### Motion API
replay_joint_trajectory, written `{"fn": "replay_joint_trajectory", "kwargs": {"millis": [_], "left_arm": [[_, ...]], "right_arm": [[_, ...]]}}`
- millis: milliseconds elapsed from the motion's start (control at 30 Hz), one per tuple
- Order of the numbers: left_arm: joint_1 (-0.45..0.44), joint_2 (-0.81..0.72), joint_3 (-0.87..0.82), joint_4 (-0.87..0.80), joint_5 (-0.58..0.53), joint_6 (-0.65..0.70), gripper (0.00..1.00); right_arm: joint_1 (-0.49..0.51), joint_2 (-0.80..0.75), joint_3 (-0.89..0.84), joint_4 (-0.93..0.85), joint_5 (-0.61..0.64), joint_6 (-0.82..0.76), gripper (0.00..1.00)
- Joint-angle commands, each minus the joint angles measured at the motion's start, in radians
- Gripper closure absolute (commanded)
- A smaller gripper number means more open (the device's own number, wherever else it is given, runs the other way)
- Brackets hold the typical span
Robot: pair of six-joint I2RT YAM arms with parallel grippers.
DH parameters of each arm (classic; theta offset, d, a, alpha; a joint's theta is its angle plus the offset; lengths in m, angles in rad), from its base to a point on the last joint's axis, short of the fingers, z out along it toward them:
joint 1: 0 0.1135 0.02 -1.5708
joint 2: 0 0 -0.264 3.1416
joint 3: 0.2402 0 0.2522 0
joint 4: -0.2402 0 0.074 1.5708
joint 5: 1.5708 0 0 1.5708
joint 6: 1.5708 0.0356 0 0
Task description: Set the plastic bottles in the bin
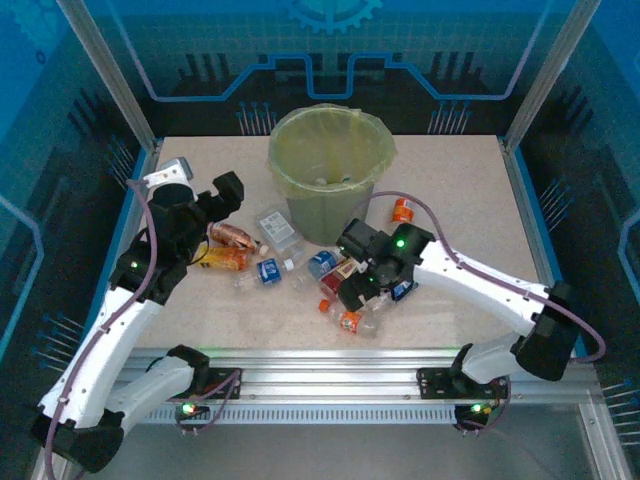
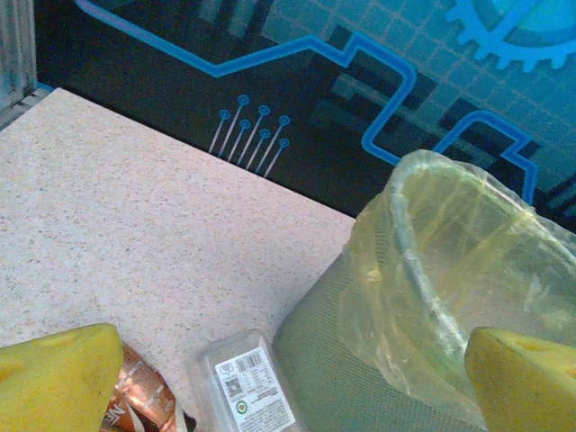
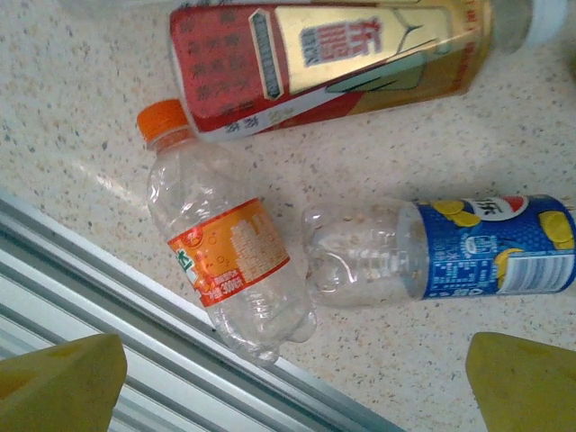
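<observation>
Speckled table [image 1: 465, 185] carries the bin [image 1: 322, 212] and scattered plastic bottles [image 1: 268, 271].

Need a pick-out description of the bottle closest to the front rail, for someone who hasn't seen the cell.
Start at the metal rail along the near edge of the table. One clear bottle lies with its base right at it. Orange cap, orange label band; its neighbours are a blue-labelled bottle and a red-and-gold one.
</observation>
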Motion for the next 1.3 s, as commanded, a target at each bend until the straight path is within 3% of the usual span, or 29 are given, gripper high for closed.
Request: {"fn": "replay_joint_trajectory", "kwargs": {"millis": [0, 233, 433, 633, 1267], "left_arm": [[0.028, -0.002, -0.018, -0.022, -0.039, -0.019, 0.01], [0.059, -0.002, -0.039, -0.022, -0.017, -0.037, 0.01], [0.069, -0.002, -0.053, -0.017, -0.014, -0.053, 0.01], [0.081, 0.003, -0.059, -0.012, 0.002, -0.066, 0.01], [0.093, -0.005, -0.062, -0.016, 0.019, -0.065, 0.01]], "right_arm": [[0.032, 0.032, 0.034, -0.044, 0.005, -0.034, 0.04], [0.053, 0.086, 0.011, -0.021, -0.078, -0.071, 0.1], [0.139, 0.148, -0.001, -0.018, -0.105, -0.087, 0.14], [0.178, 0.207, -0.009, -0.003, -0.06, -0.091, 0.18], [0.162, 0.286, -0.055, 0.088, 0.014, -0.128, 0.22]]}}
